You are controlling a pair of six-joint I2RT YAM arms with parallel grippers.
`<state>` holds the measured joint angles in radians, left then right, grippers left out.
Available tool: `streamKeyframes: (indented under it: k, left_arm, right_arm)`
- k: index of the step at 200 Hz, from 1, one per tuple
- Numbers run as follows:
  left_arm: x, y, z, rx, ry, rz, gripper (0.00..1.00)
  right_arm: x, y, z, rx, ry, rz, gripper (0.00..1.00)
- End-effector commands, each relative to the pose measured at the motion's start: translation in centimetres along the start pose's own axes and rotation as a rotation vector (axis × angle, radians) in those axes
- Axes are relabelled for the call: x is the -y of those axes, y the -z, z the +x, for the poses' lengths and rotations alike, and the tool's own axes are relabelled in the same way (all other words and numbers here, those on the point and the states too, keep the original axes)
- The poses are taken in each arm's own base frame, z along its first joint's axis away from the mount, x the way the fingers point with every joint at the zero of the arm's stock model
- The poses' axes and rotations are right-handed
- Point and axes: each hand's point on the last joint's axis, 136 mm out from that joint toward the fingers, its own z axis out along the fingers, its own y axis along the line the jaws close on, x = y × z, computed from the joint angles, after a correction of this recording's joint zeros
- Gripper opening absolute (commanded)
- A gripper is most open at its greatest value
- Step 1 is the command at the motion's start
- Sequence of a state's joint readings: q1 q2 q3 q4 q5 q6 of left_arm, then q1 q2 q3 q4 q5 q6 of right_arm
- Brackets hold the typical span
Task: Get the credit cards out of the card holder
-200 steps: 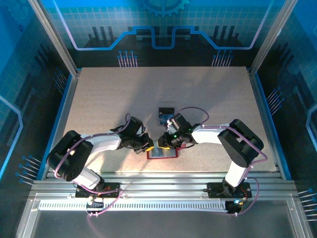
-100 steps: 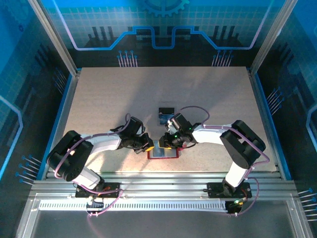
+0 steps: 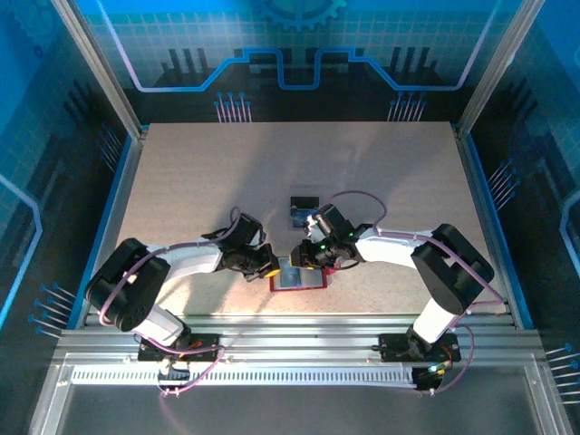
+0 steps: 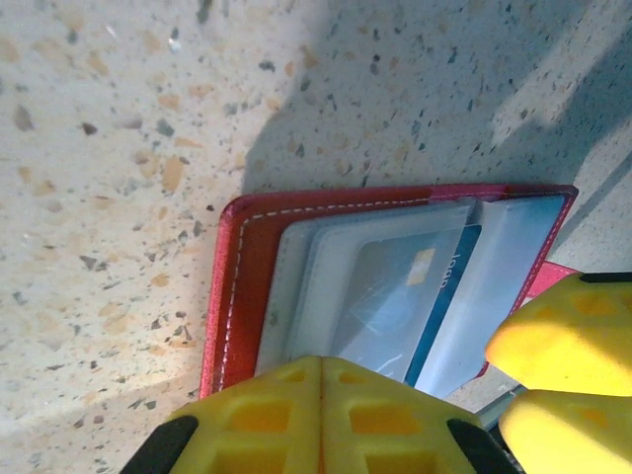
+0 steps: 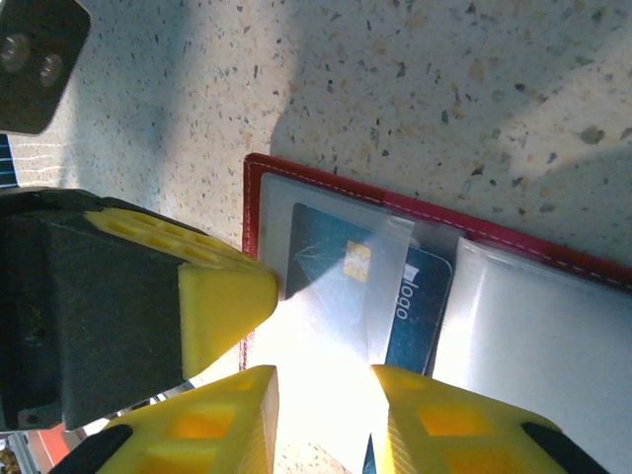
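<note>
The red card holder (image 3: 314, 286) lies open on the table near the front edge, pale pockets up. A blue credit card (image 5: 419, 308) sits in a clear pocket, its "logo" end sticking out; it also appears in the left wrist view as the blue card (image 4: 450, 284). My left gripper (image 3: 271, 265) is shut, with its joined tips (image 4: 321, 373) on the pocket edge of the card holder (image 4: 251, 265). My right gripper (image 5: 326, 395) stands open over the holder's red rim (image 5: 553, 253), straddling the glare-lit pocket, with nothing visibly pinched.
Two loose cards lie just behind the grippers: a black card (image 3: 304, 200) and a blue card (image 3: 299, 216). The two grippers sit almost tip to tip, the left finger (image 5: 223, 296) close beside the right one. Speckled tabletop (image 3: 199, 181) extends behind.
The right arm's elbow has swung a little to the right. Both grippers stay at the holder, which has not moved.
</note>
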<state>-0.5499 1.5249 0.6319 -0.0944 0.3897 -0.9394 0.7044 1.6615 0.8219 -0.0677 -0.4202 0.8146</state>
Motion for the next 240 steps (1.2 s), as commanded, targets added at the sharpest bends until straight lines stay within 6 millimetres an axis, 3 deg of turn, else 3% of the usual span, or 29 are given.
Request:
streamKeyframes:
  k: [1, 240]
  left_arm:
    - [0.3, 0.5, 0.1, 0.002, -0.034, -0.025, 0.07]
    - [-0.5, -0.5, 1.2, -0.013, -0.033, -0.097, 0.06]
  right_arm:
    - [0.7, 0.4, 0.5, -0.007, -0.012, 0.005, 0.3]
    - [2.7, -1.3, 1.9, -0.067, -0.074, -0.027, 0.3]
